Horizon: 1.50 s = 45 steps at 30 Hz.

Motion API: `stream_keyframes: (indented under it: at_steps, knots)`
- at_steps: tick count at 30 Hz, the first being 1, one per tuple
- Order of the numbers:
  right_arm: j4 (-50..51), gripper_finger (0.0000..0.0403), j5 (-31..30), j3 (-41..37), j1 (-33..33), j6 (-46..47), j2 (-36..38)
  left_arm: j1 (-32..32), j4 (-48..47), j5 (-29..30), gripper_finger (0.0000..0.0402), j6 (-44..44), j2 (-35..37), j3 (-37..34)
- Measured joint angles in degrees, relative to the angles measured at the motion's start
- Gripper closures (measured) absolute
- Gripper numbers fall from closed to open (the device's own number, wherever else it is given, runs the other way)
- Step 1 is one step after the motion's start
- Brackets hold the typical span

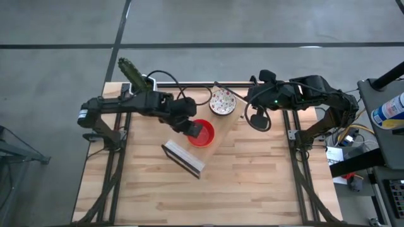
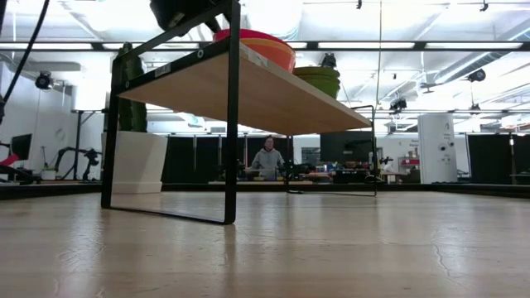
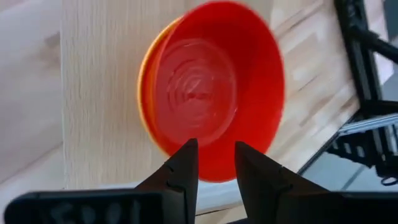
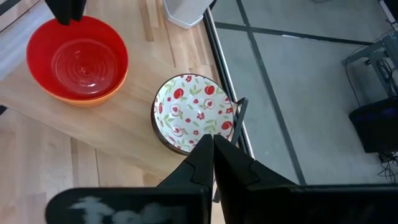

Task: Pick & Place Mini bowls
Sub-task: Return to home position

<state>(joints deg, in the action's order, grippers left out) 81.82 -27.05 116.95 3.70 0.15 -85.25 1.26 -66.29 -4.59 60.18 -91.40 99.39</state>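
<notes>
Nearest the lens, saw the left gripper (image 3: 215,147), its two dark fingers a little apart with nothing between them, just over the rim of the red bowl (image 3: 211,93). Made out pale marks on the gripper's body, too blurred to read.

Found the red bowl nested in an orange bowl (image 2: 277,54) on the wooden shelf (image 4: 124,130), a board on a black metal frame. In the high view, located that stack just left of the frame's centre, with the left gripper (image 1: 196,130) at its left edge. Noted the patterned bowl (image 4: 196,112), white inside with red and green motifs, on the same shelf. It sat apart from the stack and up and to the right of it in the high view.

Saw the right gripper (image 4: 211,142) with fingers pressed together and empty, above the shelf's edge by the patterned bowl. In the high view it was right of centre (image 1: 257,116).

Across the bare table (image 2: 331,248) in the low view, found the shelf filling the upper left. The red bowl showed at the top, with a green rounded shape (image 2: 319,80) farther along the board. Spotted a white pot (image 2: 141,161) at the left, its cactus (image 1: 128,68) in the high view's upper left. Noticed a person (image 2: 267,157) far behind at centre.

Saw a bottle (image 1: 386,110) with a blue label at the high view's right edge, its writing unreadable.
</notes>
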Motion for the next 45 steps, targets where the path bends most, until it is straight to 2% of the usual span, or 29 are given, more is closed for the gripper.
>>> stream_keyframes:
  at_steps: [6,15,17,19,22,24,29,35,37,39,41,45]
  knots:
    - [-0.7,0.0394,0.0,0.0,0.0,-0.2,0.0,0.3,0.9,-0.6,0.0305,0.7,0.0,-3.2]
    - [-0.8,0.0394,0.6,0.0,0.0,0.6,0.0,0.2,5.7,0.1,0.0305,-2.4,0.9,-1.5]
    - [-1.7,0.0394,4.4,-0.3,-0.4,0.4,0.0,0.2,6.6,0.4,0.0307,-5.1,1.2,-1.3]
    - [-4.3,0.0394,11.1,-1.4,-1.2,0.0,0.1,0.0,7.0,2.0,0.0321,-7.8,1.4,-1.2]
    - [-11.3,0.0394,19.1,-5.1,-2.1,0.1,0.9,-0.2,8.8,6.9,0.0370,-7.7,2.3,-1.2]
    - [-16.3,0.0394,19.8,-8.6,-2.4,0.1,2.1,-0.2,9.9,10.4,0.0392,-6.0,3.4,-1.2]
    - [-28.0,0.0394,20.4,-18.1,-3.3,0.8,6.8,-0.9,16.2,15.6,0.0400,-12.8,7.7,-1.1]
    - [-40.1,0.0394,28.5,-30.5,-4.8,-2.0,14.4,-4.3,18.2,19.4,0.0401,-25.2,12.9,-2.1]
    - [-41.6,0.0394,28.2,-34.2,-4.9,-2.5,16.6,-5.4,16.8,21.4,0.0401,-27.2,14.6,-3.0]
    - [-42.2,0.0394,25.1,-36.5,-4.9,-3.4,18.1,-5.5,13.6,22.1,0.0401,-29.6,15.9,-3.5]
    - [-41.9,0.0394,21.4,-38.2,-4.9,-5.5,19.4,-5.7,11.5,21.6,0.0401,-27.5,17.1,-4.4]
    - [-43.5,0.0394,19.0,-41.2,-4.9,-4.1,21.4,-6.7,13.5,24.1,0.0401,-30.0,19.3,-7.9]
